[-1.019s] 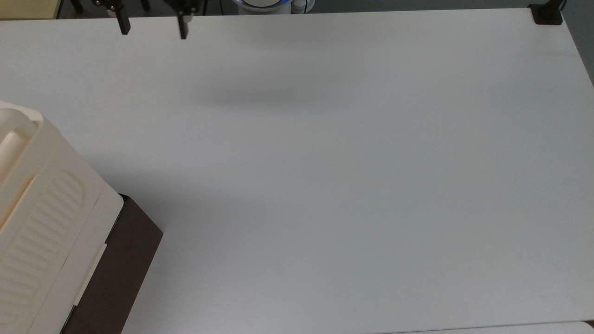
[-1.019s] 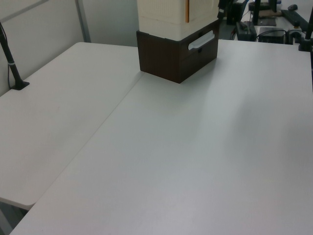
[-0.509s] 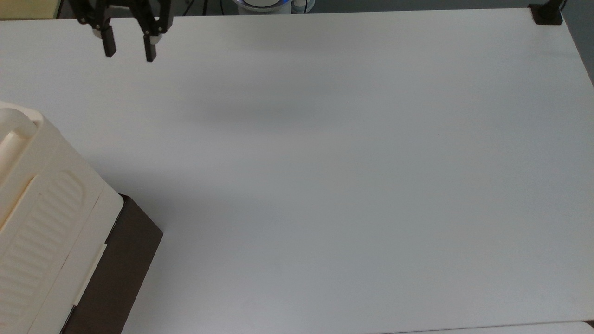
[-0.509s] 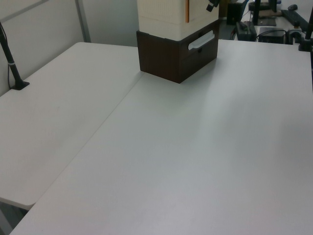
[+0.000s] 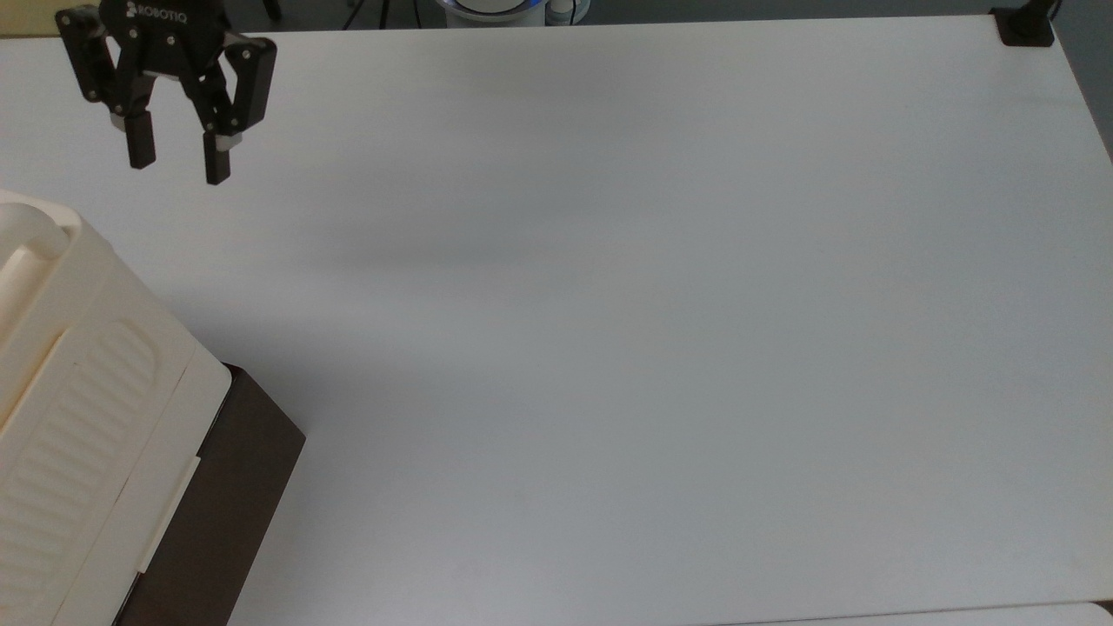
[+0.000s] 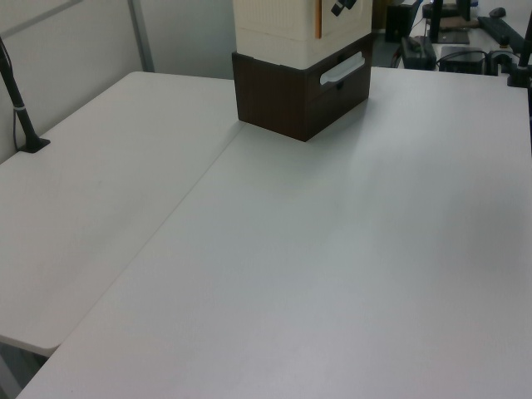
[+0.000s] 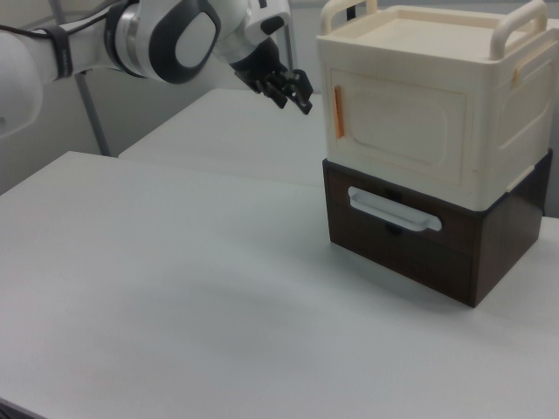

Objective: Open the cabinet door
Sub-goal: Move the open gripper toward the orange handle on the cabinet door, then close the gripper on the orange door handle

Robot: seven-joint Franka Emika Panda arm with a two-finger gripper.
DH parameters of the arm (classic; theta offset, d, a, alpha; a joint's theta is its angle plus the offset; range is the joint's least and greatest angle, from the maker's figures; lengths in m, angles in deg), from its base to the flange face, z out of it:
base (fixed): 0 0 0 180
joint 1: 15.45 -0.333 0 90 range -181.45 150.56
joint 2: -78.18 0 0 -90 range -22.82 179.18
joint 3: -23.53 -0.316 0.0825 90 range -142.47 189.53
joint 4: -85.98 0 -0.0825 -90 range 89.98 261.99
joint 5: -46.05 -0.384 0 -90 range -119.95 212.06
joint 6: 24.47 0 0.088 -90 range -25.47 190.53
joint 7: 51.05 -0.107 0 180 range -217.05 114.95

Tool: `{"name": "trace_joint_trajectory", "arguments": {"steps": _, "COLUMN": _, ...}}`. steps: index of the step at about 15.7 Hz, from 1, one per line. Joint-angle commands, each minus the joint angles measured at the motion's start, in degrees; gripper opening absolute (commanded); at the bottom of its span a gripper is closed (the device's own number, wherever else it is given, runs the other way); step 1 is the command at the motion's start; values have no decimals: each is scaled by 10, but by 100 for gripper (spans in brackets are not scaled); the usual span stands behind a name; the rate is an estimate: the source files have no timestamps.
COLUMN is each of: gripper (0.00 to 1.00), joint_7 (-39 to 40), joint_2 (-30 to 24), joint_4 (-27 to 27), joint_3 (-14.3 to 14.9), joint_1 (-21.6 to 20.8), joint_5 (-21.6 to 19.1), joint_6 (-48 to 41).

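Note:
The cabinet (image 7: 437, 105) is a cream box with top handles, stacked on a dark brown drawer (image 7: 410, 236) that has a cream strip handle. It stands at the right view's right. Its cabinet door (image 7: 402, 127) is a cream panel with a recessed rounded face and an orange latch strip (image 7: 338, 113) at the panel's left edge; the panel lies flush. My gripper (image 7: 297, 94) hovers open and empty just left of that latch edge, not touching. The top view shows the gripper (image 5: 178, 167) above the cabinet (image 5: 78, 391) at the left edge. In the left view the gripper (image 6: 342, 7) sits beside the cabinet (image 6: 283, 25).
The white table (image 5: 609, 348) spreads wide to the top view's right. A black clamp (image 5: 1026, 26) sits at its far right corner, and a white and blue round base (image 5: 500, 9) at its top edge. A black post (image 6: 21, 108) stands at the left view's left.
The gripper has moved down and left in the top view, toward the cabinet, with more of its body coming into view. It stays open. The cabinet has not moved.

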Motion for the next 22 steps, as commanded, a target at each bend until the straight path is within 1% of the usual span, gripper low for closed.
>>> {"name": "trace_joint_trajectory", "arguments": {"steps": 1, "gripper": 59, "joint_7": -24, "joint_2": 13, "joint_4": -19, "joint_3": 0, "joint_1": 7, "joint_5": 3, "joint_6": 17}}
{"name": "trace_joint_trajectory", "arguments": {"steps": 4, "gripper": 59, "joint_7": -50, "joint_2": 27, "joint_4": -19, "joint_3": 1, "joint_1": 7, "joint_5": 6, "joint_6": 69}}
{"name": "trace_joint_trajectory", "arguments": {"steps": 6, "gripper": 59, "joint_7": -72, "joint_2": 46, "joint_4": -43, "joint_3": 4, "joint_1": 8, "joint_5": 8, "joint_6": 93}}
{"name": "trace_joint_trajectory", "arguments": {"steps": 8, "gripper": 59, "joint_7": -80, "joint_2": 63, "joint_4": -63, "joint_3": 4, "joint_1": 10, "joint_5": 8, "joint_6": 94}}
{"name": "trace_joint_trajectory", "arguments": {"steps": 11, "gripper": 59, "joint_7": -81, "joint_2": 76, "joint_4": -73, "joint_3": 6, "joint_1": 10, "joint_5": 9, "joint_6": 96}}
{"name": "trace_joint_trajectory", "arguments": {"steps": 12, "gripper": 59, "joint_7": -81, "joint_2": 78, "joint_4": -79, "joint_3": 12, "joint_1": 10, "joint_5": 9, "joint_6": 100}}
{"name": "trace_joint_trajectory", "arguments": {"steps": 17, "gripper": 59, "joint_7": -81, "joint_2": 94, "joint_4": -81, "joint_3": 15, "joint_1": 10, "joint_5": 9, "joint_6": 133}}
{"name": "trace_joint_trajectory", "arguments": {"steps": 20, "gripper": 59, "joint_7": -81, "joint_2": 96, "joint_4": -81, "joint_3": 16, "joint_1": 9, "joint_5": 11, "joint_6": 136}}
{"name": "trace_joint_trajectory", "arguments": {"steps": 22, "gripper": 59, "joint_7": -81, "joint_2": 97, "joint_4": -81, "joint_3": 15, "joint_1": 9, "joint_5": 25, "joint_6": 136}}
